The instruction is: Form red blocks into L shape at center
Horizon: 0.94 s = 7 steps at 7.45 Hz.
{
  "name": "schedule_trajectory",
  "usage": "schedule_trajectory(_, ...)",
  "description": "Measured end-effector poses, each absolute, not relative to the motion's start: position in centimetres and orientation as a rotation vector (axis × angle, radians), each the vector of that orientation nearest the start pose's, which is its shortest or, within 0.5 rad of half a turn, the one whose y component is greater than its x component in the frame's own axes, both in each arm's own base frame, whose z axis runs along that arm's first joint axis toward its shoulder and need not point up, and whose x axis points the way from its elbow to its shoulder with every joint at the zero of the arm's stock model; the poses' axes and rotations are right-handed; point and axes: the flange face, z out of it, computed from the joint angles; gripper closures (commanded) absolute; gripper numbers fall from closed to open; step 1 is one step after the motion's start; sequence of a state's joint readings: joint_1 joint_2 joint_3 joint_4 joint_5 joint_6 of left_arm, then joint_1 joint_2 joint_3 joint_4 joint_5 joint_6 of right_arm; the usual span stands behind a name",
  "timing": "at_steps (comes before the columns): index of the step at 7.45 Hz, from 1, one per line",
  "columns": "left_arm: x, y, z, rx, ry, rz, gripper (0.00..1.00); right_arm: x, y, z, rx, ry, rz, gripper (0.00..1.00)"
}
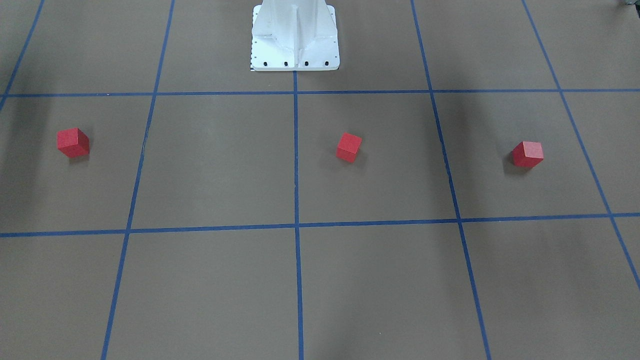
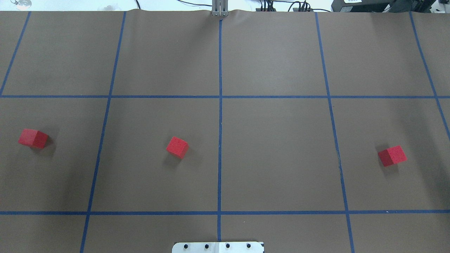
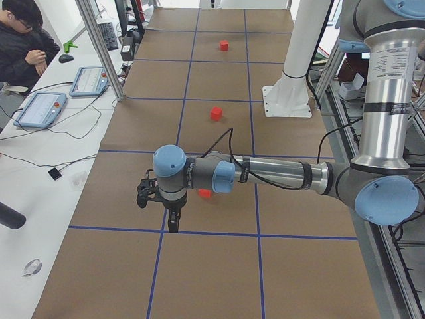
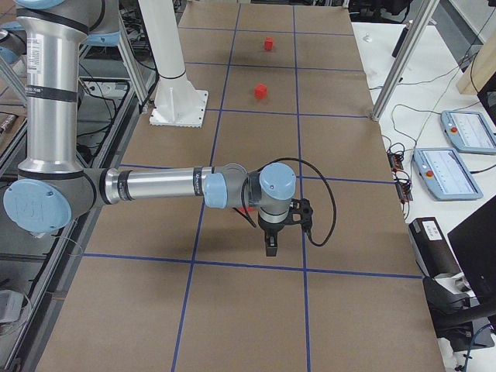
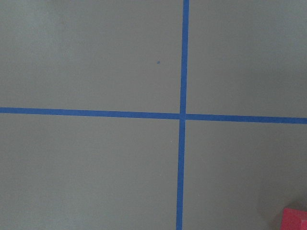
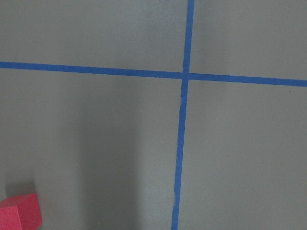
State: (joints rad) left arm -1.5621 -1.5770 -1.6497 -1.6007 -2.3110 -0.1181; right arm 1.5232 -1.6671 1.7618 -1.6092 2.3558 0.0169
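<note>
Here, left hand (image 3: 172, 226) and right hand (image 4: 270, 249) point downward.

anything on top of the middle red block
Nothing: the middle red block has a bare top. It sits on the brown paper, hiding the patch beneath.

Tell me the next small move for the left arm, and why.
Probably slide the left tool sideways until it hangs over the left red cube. That cube shows only at the lower right corner of the left wrist view, so the tool isn't centred on it yet.
</note>
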Motion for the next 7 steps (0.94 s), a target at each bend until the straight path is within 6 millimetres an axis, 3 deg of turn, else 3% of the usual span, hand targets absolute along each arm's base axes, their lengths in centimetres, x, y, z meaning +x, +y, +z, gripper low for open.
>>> schedule_trajectory(7,-6.0,-50.5,60.9,0.079,0.752,-0.063,0.00,4.1,-45.3,60.2,0.043,-0.791,-0.052,0.00)
